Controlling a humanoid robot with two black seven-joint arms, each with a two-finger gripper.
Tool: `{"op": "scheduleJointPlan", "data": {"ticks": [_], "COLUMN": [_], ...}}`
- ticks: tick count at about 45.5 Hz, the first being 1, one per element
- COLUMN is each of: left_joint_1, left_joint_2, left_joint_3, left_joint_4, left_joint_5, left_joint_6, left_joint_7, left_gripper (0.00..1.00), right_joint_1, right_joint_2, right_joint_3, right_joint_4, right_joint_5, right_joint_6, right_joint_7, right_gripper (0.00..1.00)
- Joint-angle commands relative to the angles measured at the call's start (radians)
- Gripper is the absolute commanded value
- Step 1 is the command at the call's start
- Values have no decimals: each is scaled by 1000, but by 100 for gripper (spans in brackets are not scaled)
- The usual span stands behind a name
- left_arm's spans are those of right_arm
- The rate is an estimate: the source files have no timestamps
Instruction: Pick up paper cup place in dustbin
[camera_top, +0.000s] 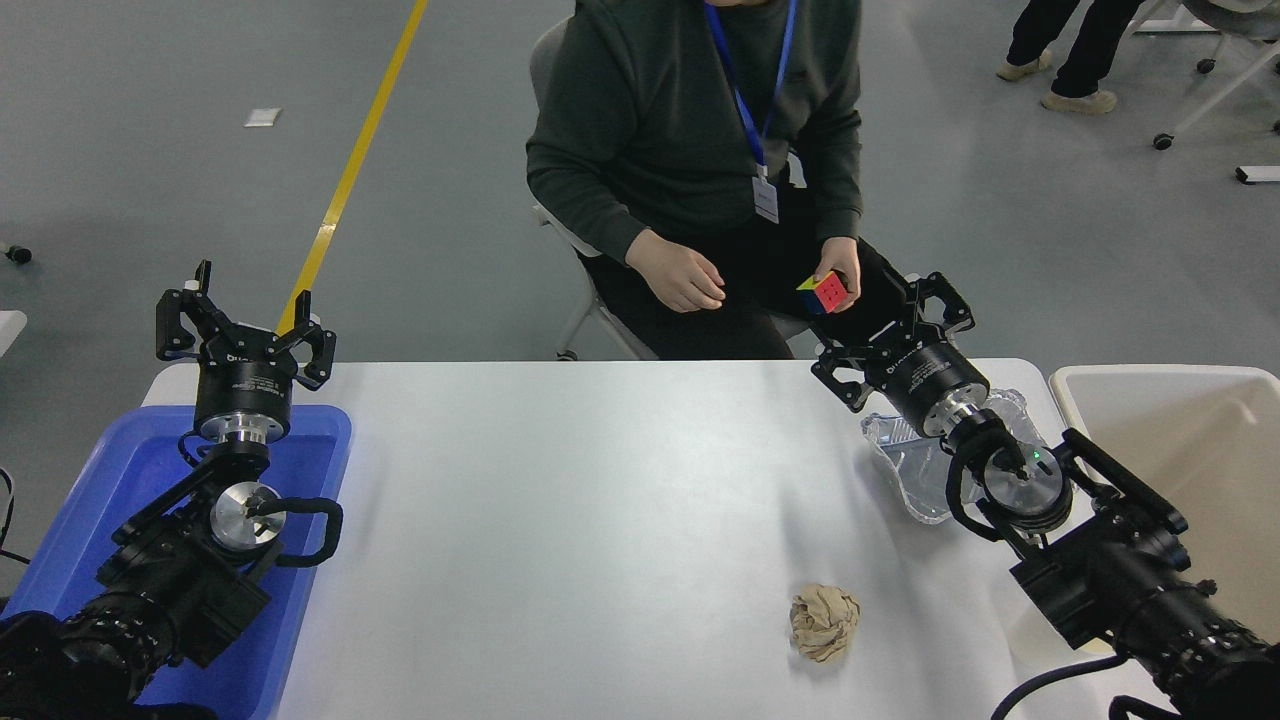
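The paper cup is partly in view; the rest is hidden behind my right arm. The dustbin (1160, 374), a large beige tub, stands at the table's right edge, just right of that arm. My right gripper (893, 335) hangs open and empty over the table's far right edge, above and beyond a shiny clear tray (905, 465). At the far left my left gripper (245, 322) is parked open over the blue tray (318, 425), holding nothing.
A crumpled tan paper ball (824, 622) lies near the front of the table, right of centre. A person sits at the far side holding a colourful puzzle cube (825, 292) close to my right gripper. Another person's legs show at the top right.
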Motion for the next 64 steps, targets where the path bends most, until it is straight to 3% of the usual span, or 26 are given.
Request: {"op": "scheduleJointPlan", "data": {"ticks": [1, 33, 40, 54, 64], "left_joint_1": [0, -2, -2, -2, -2], "left_joint_2": [0, 4, 4, 4, 4], "left_joint_3": [-1, 6, 6, 6, 6], "left_joint_4": [0, 0, 0, 0, 0], "left_joint_5": [0, -2, -2, -2, -2], "left_joint_6": [0, 0, 0, 0, 0], "left_joint_7": [0, 0, 0, 0, 0], "left_gripper": [99, 99, 99, 99, 99], "right_joint_1": [1, 35, 85, 239, 496], "right_joint_2": [0, -8, -45, -250, -405], "right_joint_3": [0, -40, -104, -308, -773], "right_joint_4": [0, 15, 12, 14, 23], "right_joint_5": [0, -5, -57, -155, -190], "right_joint_6": [0, -11, -17, -14, -12], "right_joint_7": [0, 0, -2, -12, -14], "right_gripper": [100, 100, 100, 100, 100]}}
